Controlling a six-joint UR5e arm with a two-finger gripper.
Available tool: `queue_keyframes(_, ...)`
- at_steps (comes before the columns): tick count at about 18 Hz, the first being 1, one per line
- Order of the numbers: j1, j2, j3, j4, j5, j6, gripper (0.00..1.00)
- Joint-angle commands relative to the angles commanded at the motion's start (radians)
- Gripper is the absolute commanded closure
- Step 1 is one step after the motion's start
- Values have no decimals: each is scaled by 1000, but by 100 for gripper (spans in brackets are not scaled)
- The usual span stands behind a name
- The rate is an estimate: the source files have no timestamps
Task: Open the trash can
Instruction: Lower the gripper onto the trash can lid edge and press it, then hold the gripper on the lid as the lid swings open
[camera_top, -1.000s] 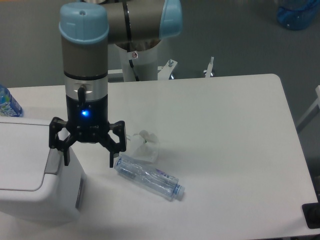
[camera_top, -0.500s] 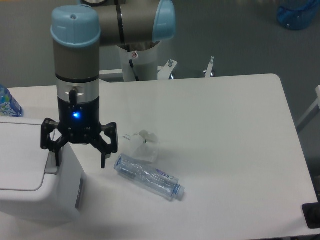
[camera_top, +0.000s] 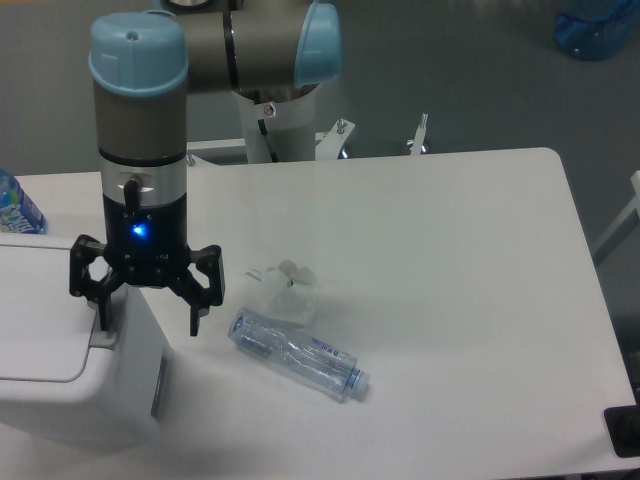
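The black two-finger gripper (camera_top: 147, 314) hangs from the grey and pale-blue arm with its jaws spread wide and nothing between them. A small blue light glows on its dark wrist. The left fingertip (camera_top: 103, 318) is at the right end of the lid of the large boxy white plastic trash can (camera_top: 70, 370), beside the grey push-button strip (camera_top: 105, 331); whether it actually touches the plastic is hard to tell from this angle. The right fingertip (camera_top: 197, 322) hangs past the bin's right wall, over the bare tabletop.

The trash can sits at the near left corner of the smooth white table (camera_top: 460, 290), partly cut off by the picture's edge. Its corners are rounded, its lid flat and matte, and a narrow grey slot (camera_top: 159, 384) runs down its right side.

Just right of the bin, a clear, ribbed plastic bottle (camera_top: 298, 353) lies on its side. A crumpled bit of thin white plastic or paper (camera_top: 290, 291) rests at its far end. At the far left edge stands part of a blue-labelled water bottle (camera_top: 15, 207).
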Motion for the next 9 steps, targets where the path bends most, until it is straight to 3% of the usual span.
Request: queue_keyframes(9,0,-6,-2,0,0,0,0)
